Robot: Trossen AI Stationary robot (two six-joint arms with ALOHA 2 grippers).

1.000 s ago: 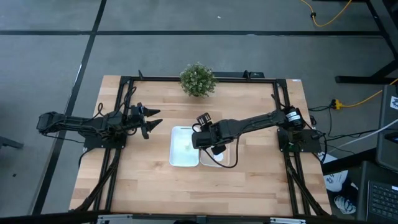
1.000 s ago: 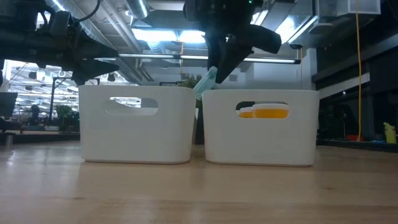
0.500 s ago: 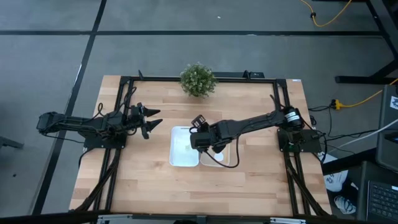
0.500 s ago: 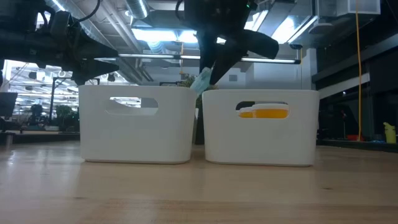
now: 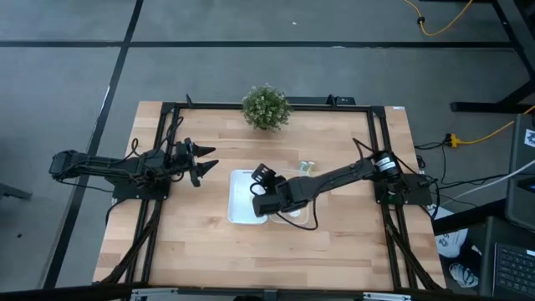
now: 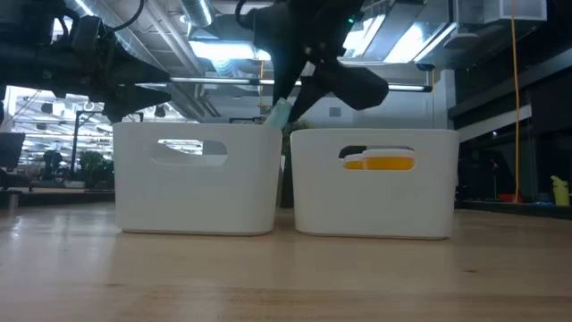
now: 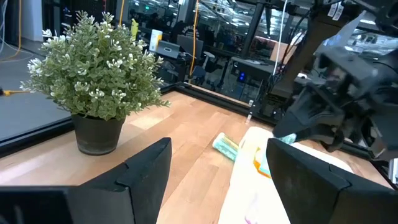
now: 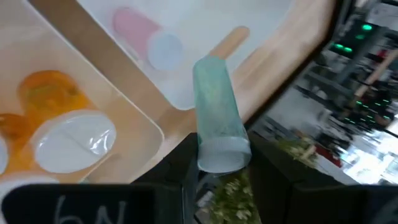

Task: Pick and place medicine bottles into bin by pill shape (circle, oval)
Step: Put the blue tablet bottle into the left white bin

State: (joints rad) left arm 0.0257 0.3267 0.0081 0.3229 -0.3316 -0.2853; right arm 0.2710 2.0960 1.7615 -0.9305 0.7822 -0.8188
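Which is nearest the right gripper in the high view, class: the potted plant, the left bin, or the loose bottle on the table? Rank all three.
From the right gripper:
1. Left bin, directly beneath it.
2. Loose bottle, on the table behind the bins.
3. Potted plant, at the far edge.

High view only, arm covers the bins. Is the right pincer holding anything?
Observer: Yes. The right pincer is shut on a teal bottle.
Operator: What's in the bin it hangs over?
Observer: A pink bottle lies in that bin.
Operator: And the other bin?
Observer: The other bin holds orange bottles with white caps.
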